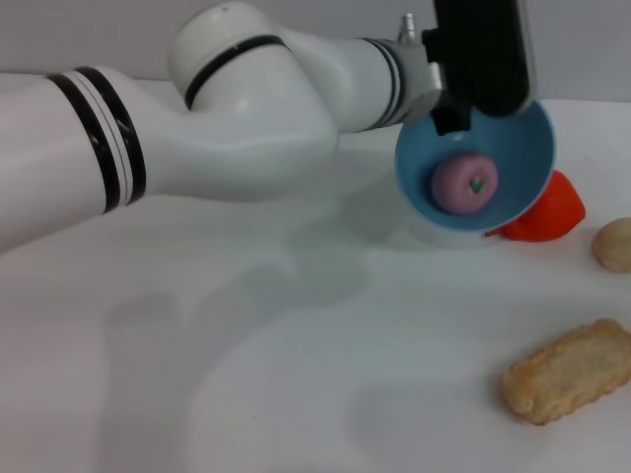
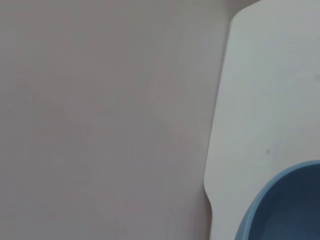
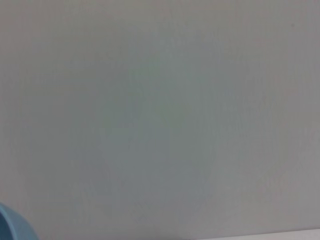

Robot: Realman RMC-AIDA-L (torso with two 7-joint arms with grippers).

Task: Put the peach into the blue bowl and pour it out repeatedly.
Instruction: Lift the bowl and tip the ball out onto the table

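Observation:
The blue bowl (image 1: 513, 163) is lifted off the table at the back right and tilted so its opening faces me. The pale-pink peach (image 1: 463, 183) lies inside it, against the lower wall, with its green stem mark showing. My left arm reaches across from the left, and my left gripper (image 1: 452, 120) is shut on the bowl's upper rim. Part of the bowl's rim shows in the left wrist view (image 2: 280, 205) and a sliver shows in the right wrist view (image 3: 12, 225). My right gripper is out of view.
A red-orange pointed fruit (image 1: 547, 212) lies just behind and to the right of the bowl. A beige ball (image 1: 614, 243) sits at the right edge. A tan bread-like piece (image 1: 569, 371) lies at the front right on the white table (image 1: 296, 374).

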